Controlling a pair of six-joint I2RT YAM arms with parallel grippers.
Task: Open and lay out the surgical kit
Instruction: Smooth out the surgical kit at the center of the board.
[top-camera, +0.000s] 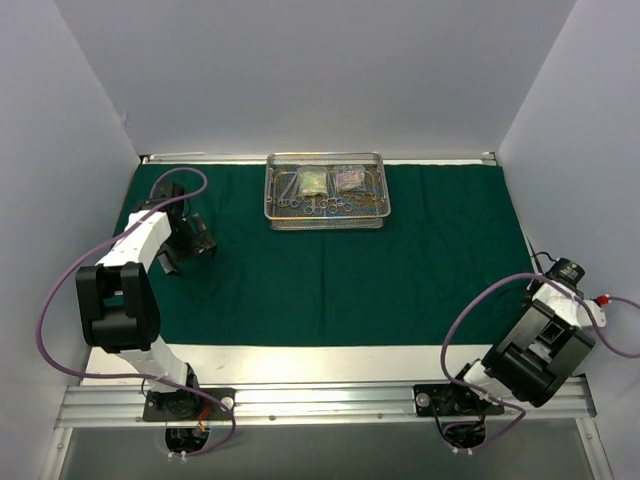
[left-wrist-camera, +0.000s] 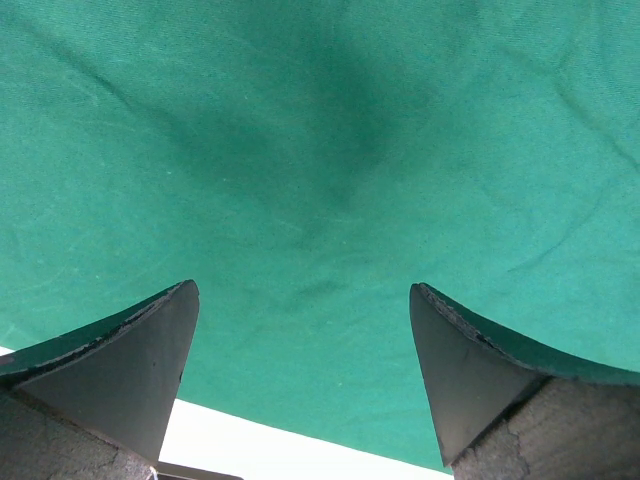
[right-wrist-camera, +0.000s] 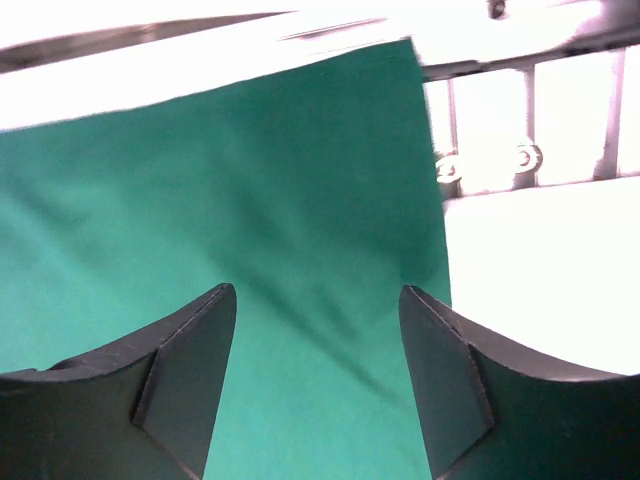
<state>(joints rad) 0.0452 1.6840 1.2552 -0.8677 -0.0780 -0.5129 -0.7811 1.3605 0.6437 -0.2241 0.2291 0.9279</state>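
Note:
The dark green cloth wrap (top-camera: 330, 270) lies spread flat over the table. The silver wire-mesh tray (top-camera: 272, 205) stands on its far middle part. In it lie several steel clamps (top-camera: 315, 203) and two small clear pouches (top-camera: 312, 180). My left gripper (top-camera: 198, 245) is open and empty over the cloth's left part, well left of the tray. In the left wrist view (left-wrist-camera: 302, 287) only cloth lies between its fingers. My right gripper (top-camera: 562, 272) is open and empty by the cloth's right edge. In the right wrist view (right-wrist-camera: 316, 289) it is over the cloth (right-wrist-camera: 230, 200).
White table (top-camera: 300, 358) shows in front of the cloth's near edge and to the right of it (right-wrist-camera: 540, 270). A metal rail (top-camera: 320, 400) runs along the near edge, another (right-wrist-camera: 520, 160) at the back. Grey walls enclose three sides. Purple cables loop from both arms.

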